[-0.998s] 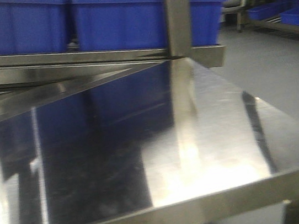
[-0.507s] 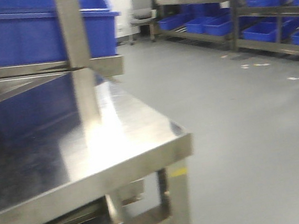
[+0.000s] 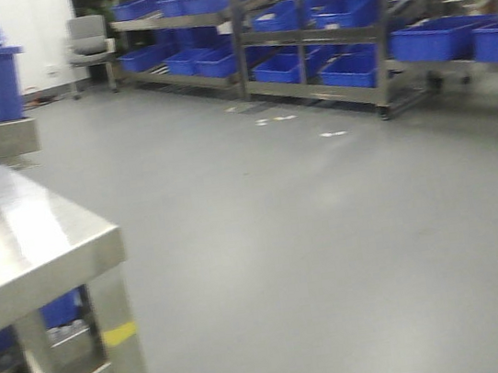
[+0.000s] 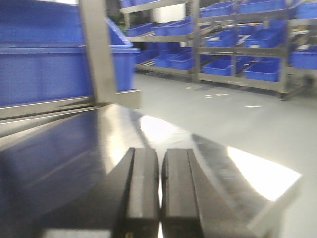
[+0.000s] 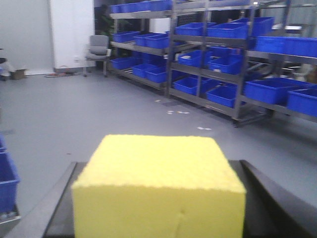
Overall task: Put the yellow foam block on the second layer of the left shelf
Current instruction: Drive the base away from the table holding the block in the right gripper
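One yellow foam block (image 5: 158,168), top face level, long axis unclear, gripped in right hand (image 5: 161,198); left hand (image 4: 160,188) clenched empty

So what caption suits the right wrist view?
Right hand holding a yellow foam block, blue-bin shelves beyond.

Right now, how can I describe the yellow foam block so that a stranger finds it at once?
Start from the long racks of blue bins across the grey floor, then look near, to the right hand. The yellow foam block sits between its two dark fingers; it is the only yellow, grainy cuboid among blue and grey things.
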Available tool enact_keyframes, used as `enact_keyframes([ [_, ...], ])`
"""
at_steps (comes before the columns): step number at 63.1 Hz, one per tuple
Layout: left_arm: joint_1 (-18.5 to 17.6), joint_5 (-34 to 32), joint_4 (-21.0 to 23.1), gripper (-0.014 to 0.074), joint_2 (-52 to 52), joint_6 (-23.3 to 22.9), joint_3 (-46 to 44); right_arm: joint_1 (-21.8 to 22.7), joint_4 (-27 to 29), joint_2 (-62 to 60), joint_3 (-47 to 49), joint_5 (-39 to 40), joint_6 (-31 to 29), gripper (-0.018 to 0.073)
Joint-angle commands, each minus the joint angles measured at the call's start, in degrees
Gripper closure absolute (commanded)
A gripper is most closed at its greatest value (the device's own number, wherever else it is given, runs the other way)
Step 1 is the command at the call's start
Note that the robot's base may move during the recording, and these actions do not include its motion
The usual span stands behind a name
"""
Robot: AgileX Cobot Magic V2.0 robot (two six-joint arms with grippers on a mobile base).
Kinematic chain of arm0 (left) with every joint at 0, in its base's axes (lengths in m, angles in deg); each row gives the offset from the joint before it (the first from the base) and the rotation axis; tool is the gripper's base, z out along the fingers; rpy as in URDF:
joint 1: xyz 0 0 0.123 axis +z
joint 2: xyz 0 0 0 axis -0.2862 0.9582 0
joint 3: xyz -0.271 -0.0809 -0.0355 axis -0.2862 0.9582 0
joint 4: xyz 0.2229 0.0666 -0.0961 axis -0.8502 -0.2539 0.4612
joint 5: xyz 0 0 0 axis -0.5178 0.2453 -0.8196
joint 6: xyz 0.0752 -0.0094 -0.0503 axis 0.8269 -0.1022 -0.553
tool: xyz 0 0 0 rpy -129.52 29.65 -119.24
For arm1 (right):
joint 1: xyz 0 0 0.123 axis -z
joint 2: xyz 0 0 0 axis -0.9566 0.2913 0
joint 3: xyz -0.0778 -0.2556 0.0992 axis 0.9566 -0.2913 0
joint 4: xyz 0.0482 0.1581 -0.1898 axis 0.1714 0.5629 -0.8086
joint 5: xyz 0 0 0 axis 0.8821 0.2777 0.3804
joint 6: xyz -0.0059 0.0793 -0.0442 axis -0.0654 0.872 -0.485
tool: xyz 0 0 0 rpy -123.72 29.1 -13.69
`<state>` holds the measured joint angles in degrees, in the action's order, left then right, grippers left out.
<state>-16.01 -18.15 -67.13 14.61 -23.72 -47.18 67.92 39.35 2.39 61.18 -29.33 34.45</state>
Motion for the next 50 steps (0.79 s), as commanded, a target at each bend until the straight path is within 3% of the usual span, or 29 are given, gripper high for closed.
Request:
enact_keyframes([
  [1, -0.2, -4.7, 0.3, 0.0472, -1.2, -0.2, 1.4, 0.3, -0.2, 0.5, 1.7, 5.4, -0.4, 0.0069],
  [50, -0.2, -4.7, 0.3, 0.0472, -1.2, -0.2, 1.4, 0.3, -0.2, 0.5, 1.7, 5.4, -0.4, 0.0069],
])
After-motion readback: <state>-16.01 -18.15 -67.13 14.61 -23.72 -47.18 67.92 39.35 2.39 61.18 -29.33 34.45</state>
